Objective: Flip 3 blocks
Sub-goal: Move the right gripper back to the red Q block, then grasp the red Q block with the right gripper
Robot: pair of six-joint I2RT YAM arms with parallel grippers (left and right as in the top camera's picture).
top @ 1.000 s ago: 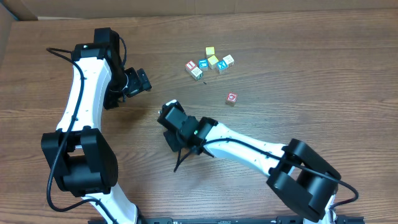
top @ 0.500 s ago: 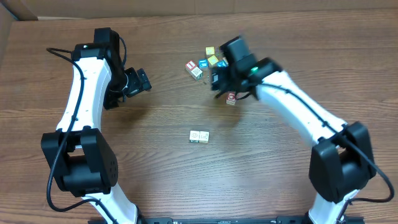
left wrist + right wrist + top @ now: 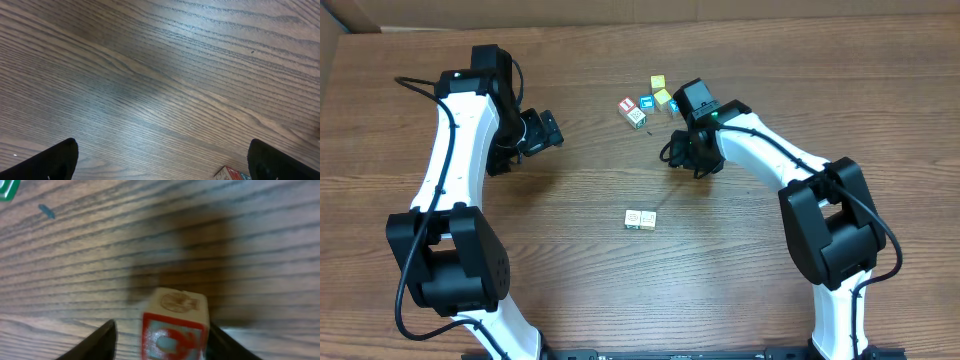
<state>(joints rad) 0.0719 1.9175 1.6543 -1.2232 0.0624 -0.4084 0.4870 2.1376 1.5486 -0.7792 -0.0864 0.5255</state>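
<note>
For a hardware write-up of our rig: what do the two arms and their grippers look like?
Left arm and right arm: white links, bulky black joint housings, thin black cables. Left gripper and right gripper: black, two-fingered. Small green light near right wrist.

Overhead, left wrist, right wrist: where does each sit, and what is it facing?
Overhead: fixed above the table, looking straight down; the left arm and right arm show.
Left wrist: on the left gripper, facing bare wood; its fingertips show at the bottom corners.
Right wrist: low over the table, facing a red-framed block between its fingers.
Shared: overhead and right wrist both show the right gripper.
</note>
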